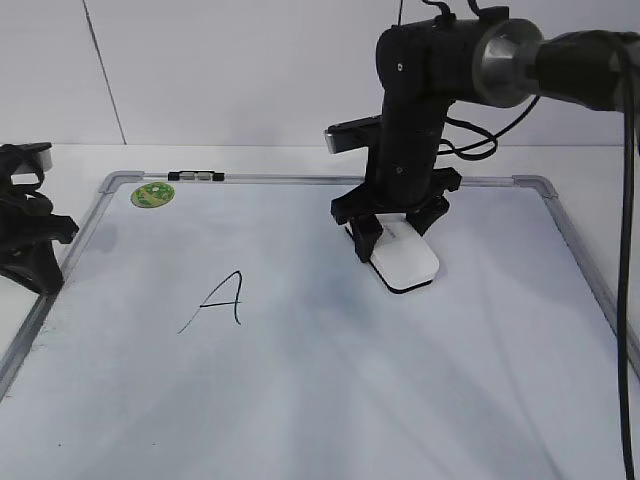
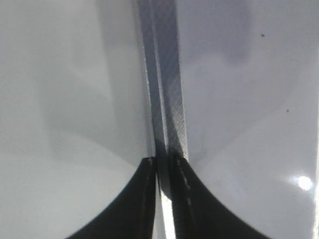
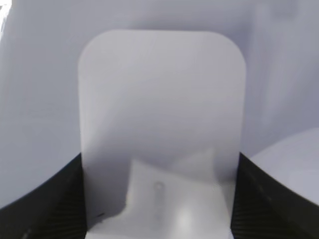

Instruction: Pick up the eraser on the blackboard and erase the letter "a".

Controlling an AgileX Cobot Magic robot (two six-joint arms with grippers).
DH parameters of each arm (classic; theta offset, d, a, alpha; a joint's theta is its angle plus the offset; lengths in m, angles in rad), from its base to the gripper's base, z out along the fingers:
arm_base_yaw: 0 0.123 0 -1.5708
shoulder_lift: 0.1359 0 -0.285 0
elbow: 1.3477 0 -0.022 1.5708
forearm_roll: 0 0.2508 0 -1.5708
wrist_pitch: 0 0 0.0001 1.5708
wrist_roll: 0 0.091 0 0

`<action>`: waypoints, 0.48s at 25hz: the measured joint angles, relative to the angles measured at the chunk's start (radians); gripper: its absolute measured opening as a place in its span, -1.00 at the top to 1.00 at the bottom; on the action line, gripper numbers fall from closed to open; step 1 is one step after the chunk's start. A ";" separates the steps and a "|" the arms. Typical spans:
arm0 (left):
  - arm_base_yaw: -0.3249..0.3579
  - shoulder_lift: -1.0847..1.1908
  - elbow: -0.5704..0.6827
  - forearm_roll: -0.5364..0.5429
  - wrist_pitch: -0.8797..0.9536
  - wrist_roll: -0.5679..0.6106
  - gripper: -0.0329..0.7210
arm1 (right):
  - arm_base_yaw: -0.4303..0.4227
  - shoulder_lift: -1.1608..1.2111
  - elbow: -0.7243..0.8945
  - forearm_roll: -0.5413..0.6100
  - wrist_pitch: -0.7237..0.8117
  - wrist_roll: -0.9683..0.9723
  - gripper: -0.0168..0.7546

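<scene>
The eraser (image 1: 410, 264) is a white rounded block lying on the whiteboard (image 1: 330, 400), right of its middle. My right gripper (image 1: 396, 232) comes down from above, and its fingers press both long sides of the eraser. In the right wrist view the eraser (image 3: 159, 99) fills the gap between the two black fingers (image 3: 160, 199). An angular capital "A" (image 1: 222, 300) is written at left centre. No cursive "a" shows in any view. My left gripper (image 1: 35, 262) is shut and empty at the board's left edge, over the grey frame (image 2: 167, 99).
A round green sticker (image 1: 153, 194) sits in the board's far left corner. A small black-and-silver clip (image 1: 196, 176) lies on the far frame rail. The right arm and its cables stand over the far right of the board.
</scene>
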 joint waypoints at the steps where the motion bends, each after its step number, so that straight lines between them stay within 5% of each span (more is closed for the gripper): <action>1: 0.000 0.000 0.000 0.000 0.000 0.000 0.74 | 0.000 0.000 0.000 0.000 0.000 0.000 -0.52; 12: 0.000 0.000 0.000 0.000 0.000 0.000 0.74 | 0.016 -0.028 0.011 0.039 0.000 -0.006 -0.52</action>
